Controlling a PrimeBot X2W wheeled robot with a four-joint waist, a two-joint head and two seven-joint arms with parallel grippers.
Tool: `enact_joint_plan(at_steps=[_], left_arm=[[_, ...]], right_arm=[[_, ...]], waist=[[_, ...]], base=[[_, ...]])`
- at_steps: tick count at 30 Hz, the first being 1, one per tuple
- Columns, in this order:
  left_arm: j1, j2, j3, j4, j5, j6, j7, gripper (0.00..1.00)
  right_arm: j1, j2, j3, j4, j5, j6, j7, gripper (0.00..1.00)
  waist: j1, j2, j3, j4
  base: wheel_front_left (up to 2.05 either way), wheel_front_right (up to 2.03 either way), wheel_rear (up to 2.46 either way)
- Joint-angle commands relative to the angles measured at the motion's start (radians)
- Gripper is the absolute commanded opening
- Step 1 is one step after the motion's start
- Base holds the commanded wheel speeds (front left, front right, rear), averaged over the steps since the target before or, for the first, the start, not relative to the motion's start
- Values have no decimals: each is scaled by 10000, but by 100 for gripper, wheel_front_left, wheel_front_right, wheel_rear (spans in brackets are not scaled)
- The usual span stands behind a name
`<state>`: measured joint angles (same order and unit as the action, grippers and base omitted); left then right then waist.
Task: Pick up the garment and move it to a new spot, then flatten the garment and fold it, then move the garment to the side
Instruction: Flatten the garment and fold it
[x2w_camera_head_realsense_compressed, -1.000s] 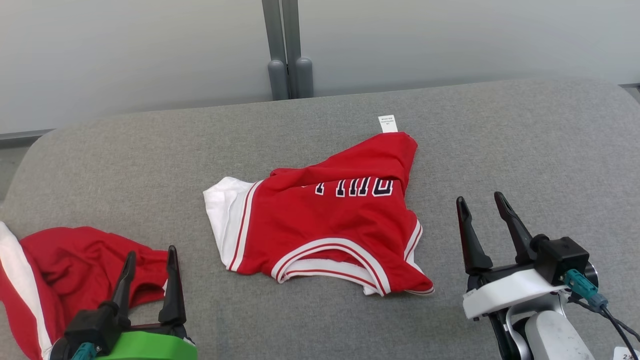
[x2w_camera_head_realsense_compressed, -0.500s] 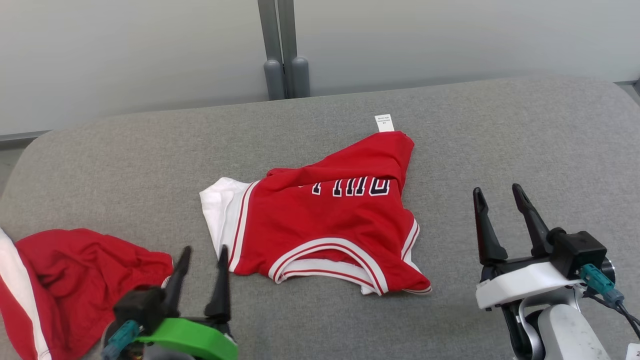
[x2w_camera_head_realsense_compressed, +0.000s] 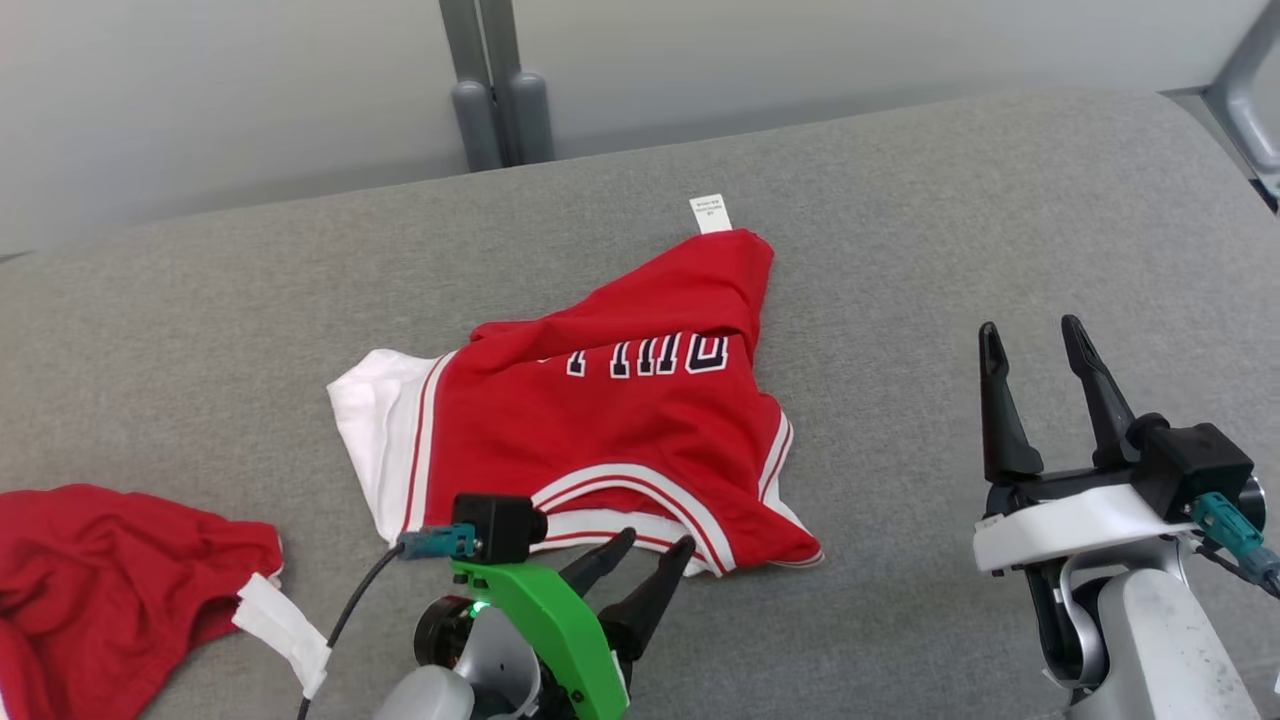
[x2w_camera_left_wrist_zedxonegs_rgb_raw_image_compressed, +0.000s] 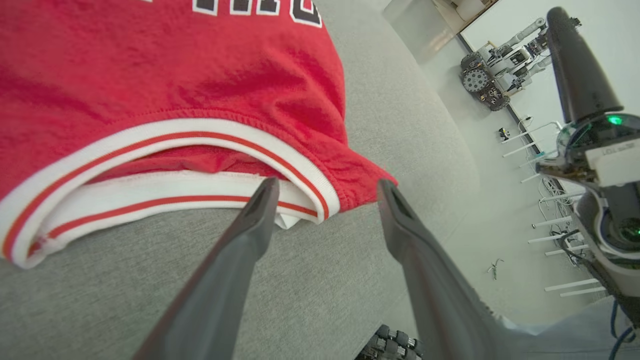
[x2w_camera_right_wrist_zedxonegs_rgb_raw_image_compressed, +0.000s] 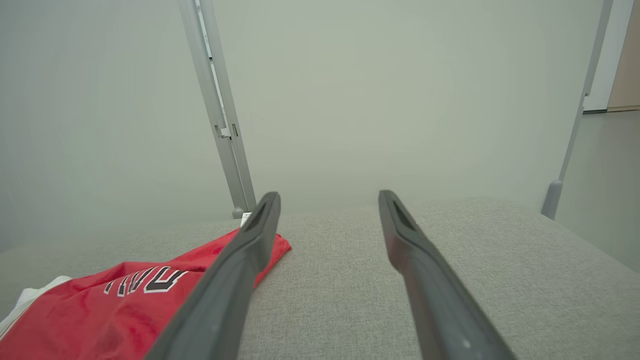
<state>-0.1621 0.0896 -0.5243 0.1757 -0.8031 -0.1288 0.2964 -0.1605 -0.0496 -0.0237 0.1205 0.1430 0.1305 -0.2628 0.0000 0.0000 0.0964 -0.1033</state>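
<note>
The garment is a red jersey with white trim and dark lettering, lying crumpled on the grey padded surface. My left gripper is open at the jersey's near edge, its fingers pointing at the white-and-red trimmed opening. In the left wrist view the left gripper has its fingertips just short of the trim of the garment, with nothing between them. My right gripper stands open to the right of the jersey, apart from it. In the right wrist view the right gripper is empty, with the garment at lower left.
A second red cloth with a white strip lies at the lower left. A white label sticks out at the jersey's far corner. Grey posts stand behind the surface against a pale wall. The surface's right edge drops to the floor.
The head camera has shifted, so the scene sits further left. My left gripper has swung right, from beside the second red cloth to the jersey's near edge. My right gripper has drifted right and further away.
</note>
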Motion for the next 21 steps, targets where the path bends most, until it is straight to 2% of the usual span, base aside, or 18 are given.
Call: enact_joint_plan(at_steps=[1, 5, 8, 15, 16, 17, 19, 21], left_arm=[[-213, 130, -81, 194, -144, -24, 91, 100], [-512, 164, -469, 748, -571, -25, 119, 100], [-776, 343, -828, 1262, -393, -26, -223, 100], [-1306, 306, -1670, 1952, -991, -25, -896, 100], [-1376, 299, -1805, 1949, -1163, -25, -974, 95], [-1455, 321, -1901, 1935, -1273, -25, -1065, 51], [-1574, 440, -2131, 1911, -1436, -25, -1253, 0], [-1612, 521, -2294, 1836, -1621, -25, -1454, 0]], right_arm=[[-141, -29, 0, -51, 16, 5, -30, 100], [-199, -27, -11, -52, 102, 5, -30, 100], [-207, -19, -5, -61, 187, 5, -30, 100], [-229, -18, 89, 8, 279, 5, -30, 100], [-236, -21, 99, 6, 279, 5, -30, 100], [-226, -19, 90, 3, 267, 5, -30, 100], [-166, -19, 45, 15, 220, 5, -30, 100], [-89, -19, 2, 44, 179, 5, -30, 100]], waist=[[0, 0, 389, -464], [0, 0, 589, -826], [0, 0, 661, -979], [0, 0, 651, -1058], [0, 0, 636, -1045], [0, 0, 611, -1011], [0, 0, 543, -920], [0, 0, 460, -791]], base=[[0, 0, 0], [0, 0, 0], [0, 0, 0], [0, 0, 0], [0, 0, 0], [0, 0, 0], [0, 0, 0], [0, 0, 0]])
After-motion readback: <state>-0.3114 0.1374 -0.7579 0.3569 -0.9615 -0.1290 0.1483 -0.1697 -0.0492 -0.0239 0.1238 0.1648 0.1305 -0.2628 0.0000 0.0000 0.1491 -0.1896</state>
